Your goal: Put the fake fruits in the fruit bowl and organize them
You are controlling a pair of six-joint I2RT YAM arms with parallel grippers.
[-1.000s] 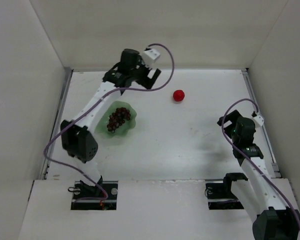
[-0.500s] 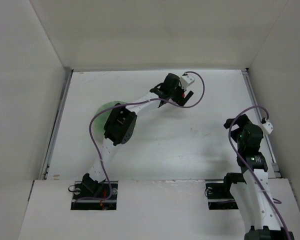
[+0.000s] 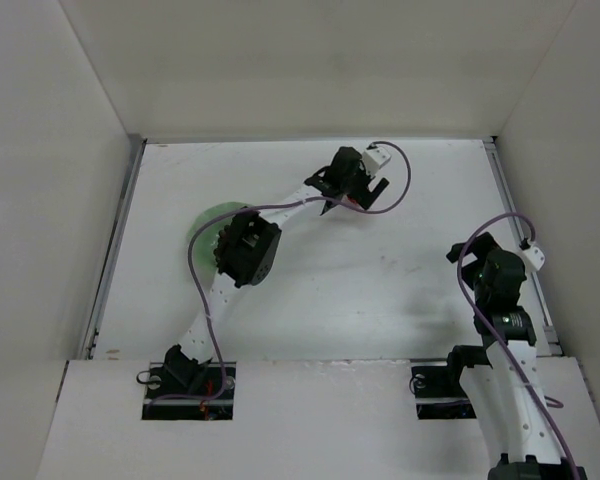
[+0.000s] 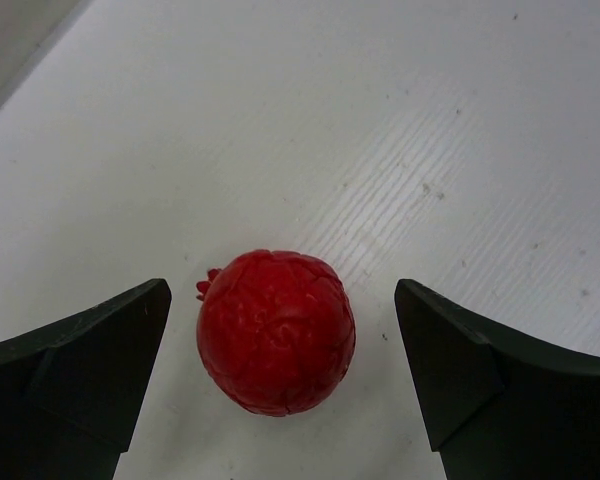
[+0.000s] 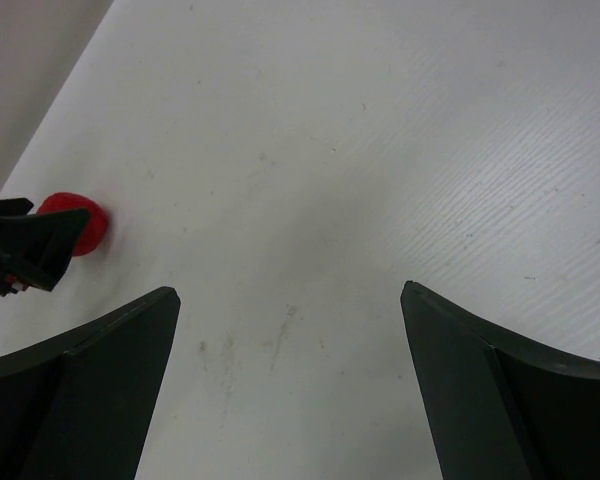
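Red fruit (image 4: 276, 332): on table, right of bowl (image 3: 206, 217); left gripper (image 4: 282, 292) straddles it, released, so you must grasp and bowl it. Right gripper (image 5: 290, 292): spread, empty.

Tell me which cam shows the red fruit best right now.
Left wrist. The red fruit sits centred and sharp on the table between the open left gripper's fingers, untouched. Right wrist catches it small at the left edge, partly behind a left finger. Top external hides nearly all of it under that gripper.
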